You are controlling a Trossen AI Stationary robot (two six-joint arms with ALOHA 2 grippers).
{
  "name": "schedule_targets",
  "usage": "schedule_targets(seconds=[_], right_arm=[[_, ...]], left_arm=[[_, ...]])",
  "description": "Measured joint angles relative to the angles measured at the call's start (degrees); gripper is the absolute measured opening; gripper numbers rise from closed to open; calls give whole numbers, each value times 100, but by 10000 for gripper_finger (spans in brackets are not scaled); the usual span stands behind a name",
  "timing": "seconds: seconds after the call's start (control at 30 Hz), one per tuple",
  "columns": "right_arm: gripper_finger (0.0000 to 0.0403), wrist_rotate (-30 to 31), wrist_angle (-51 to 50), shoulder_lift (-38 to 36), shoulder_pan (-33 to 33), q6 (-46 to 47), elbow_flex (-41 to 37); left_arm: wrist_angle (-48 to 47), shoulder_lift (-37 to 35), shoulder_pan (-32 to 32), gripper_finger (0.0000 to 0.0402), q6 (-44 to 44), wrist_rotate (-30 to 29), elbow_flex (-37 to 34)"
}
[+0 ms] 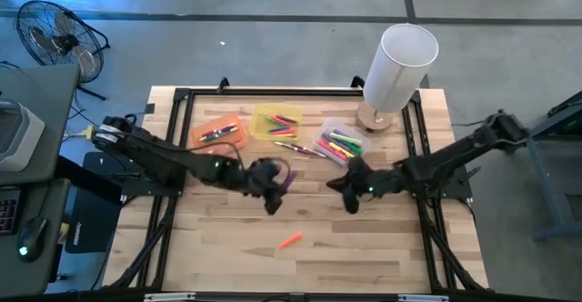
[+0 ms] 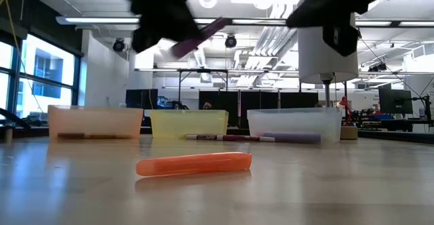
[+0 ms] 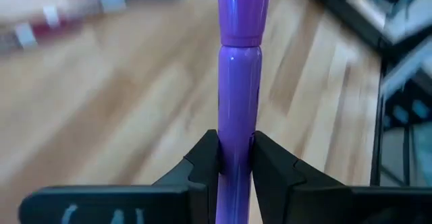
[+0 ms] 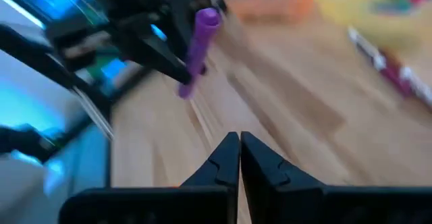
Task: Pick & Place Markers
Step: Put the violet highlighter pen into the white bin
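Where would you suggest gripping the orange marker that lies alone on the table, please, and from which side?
Probably at mid-length, from straight above. The orange marker lies flat on the table, apart from the bins, so a claw could close across its narrow width. The right claw is shut and empty.

text: none legible | labels: none | brands: none | numbers: none | signs: none

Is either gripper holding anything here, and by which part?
The left gripper holds a purple marker by its barrel end, capped end sticking out. The right gripper is shut and empty.
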Motion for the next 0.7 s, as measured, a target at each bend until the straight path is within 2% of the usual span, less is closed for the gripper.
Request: schedule_targets(seconds=[0.13, 0.23, 0.53, 0.7], right_arm=[[16, 228, 1265, -718, -118, -544, -681], [38, 205, 1648, -871, -315, -1015, -778], [136, -804, 2826, -586, -938, -1832, -788], [170, -1078, 3584, -269, -1111, -1999, -760]], left_arm=[[69, 2, 396, 59, 388, -36, 599], [167, 2, 601, 59, 662, 26, 923], [742, 223, 715, 59, 1028, -25, 1205], [1297, 480, 713, 59, 853, 117, 1232]])
